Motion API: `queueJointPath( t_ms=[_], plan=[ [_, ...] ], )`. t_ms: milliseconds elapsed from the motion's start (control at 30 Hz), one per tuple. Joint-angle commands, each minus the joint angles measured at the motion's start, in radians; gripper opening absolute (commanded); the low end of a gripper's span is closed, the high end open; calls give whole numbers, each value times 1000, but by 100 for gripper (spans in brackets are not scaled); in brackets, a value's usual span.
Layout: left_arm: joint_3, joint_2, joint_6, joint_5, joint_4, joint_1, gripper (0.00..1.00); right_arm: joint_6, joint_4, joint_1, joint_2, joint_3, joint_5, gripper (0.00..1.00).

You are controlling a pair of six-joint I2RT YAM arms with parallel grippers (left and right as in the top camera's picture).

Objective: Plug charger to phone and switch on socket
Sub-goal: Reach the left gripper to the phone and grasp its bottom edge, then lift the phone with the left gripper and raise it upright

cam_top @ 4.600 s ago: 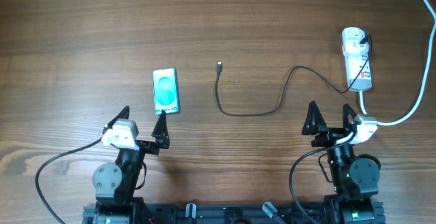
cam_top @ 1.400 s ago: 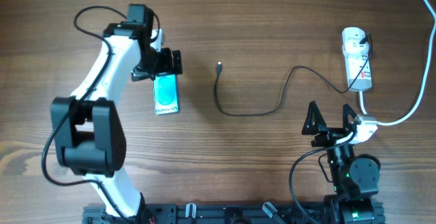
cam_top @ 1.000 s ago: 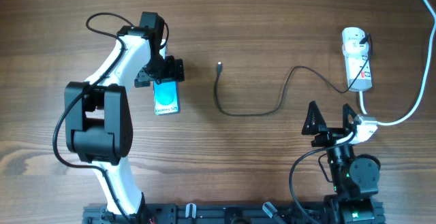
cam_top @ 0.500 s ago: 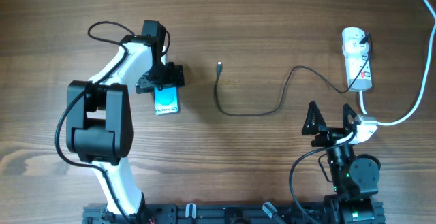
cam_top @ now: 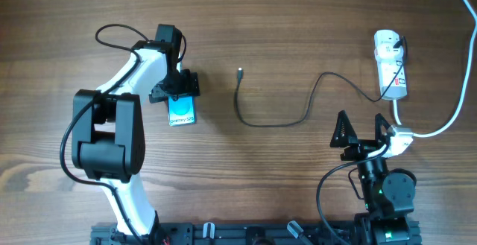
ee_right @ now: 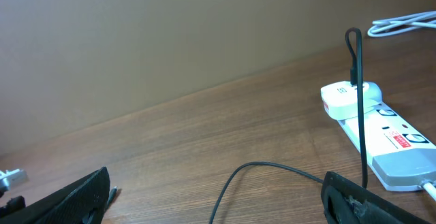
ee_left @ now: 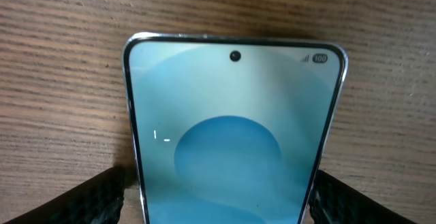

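The phone [cam_top: 182, 113] lies flat on the table at the left, cyan screen up; it fills the left wrist view [ee_left: 235, 135]. My left gripper [cam_top: 176, 90] is lowered over the phone's far half, open, one finger along each long side [ee_left: 219, 186], with a sliver of wood showing by the left finger. The black charger cable [cam_top: 283, 122] curves from the white socket [cam_top: 390, 66] to its free tip [cam_top: 240, 71] at the table's middle. My right gripper [cam_top: 363, 129] is open and empty at the near right; its wrist view shows the cable [ee_right: 272, 169] and the socket [ee_right: 381, 125].
A thick white cord [cam_top: 447, 122] runs from the socket past my right arm and off the far right corner; it also shows in the right wrist view [ee_right: 402, 23]. The table is bare brown wood [cam_top: 298, 21].
My left arm reached out from its rest pose to the phone and lowered over it. In the last half second its fingers drew in slightly along the phone's sides. The right arm stayed still.
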Motion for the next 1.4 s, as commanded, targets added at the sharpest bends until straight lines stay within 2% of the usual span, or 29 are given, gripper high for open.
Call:
queueJointPath(
  t_ms=[0,167,300,333,533,833,933,1067,1233,1367],
  plan=[
    [-45,40,6,29,-14,-26,88,-10,3,7,-5,-1,17,100],
    [-45,40,5,30,10,-38,83,-11,3,7,-5,-1,17,100],
    [-45,40,5,29,15,-38,68,-11,3,7,-5,-1,17,100],
    [-45,40,5,29,17,-38,67,-11,3,7,-5,-1,17,100],
    [-6,39,5,29,-9,-37,68,-10,3,7,-5,-1,17,100],
    [253,22,5,47,-204,-37,68,-10,3,7,-5,-1,17,100],
    [306,14,-7,125,-232,-38,68,-11,3,7,-5,-1,17,100],
    [317,6,-39,337,-232,-37,69,-10,3,7,-5,-1,17,100],
    [317,6,-175,596,-230,-37,68,-11,3,7,-5,-1,17,100],
    [317,6,-355,795,-230,-37,65,-11,3,7,-5,-1,17,100]
  ],
)
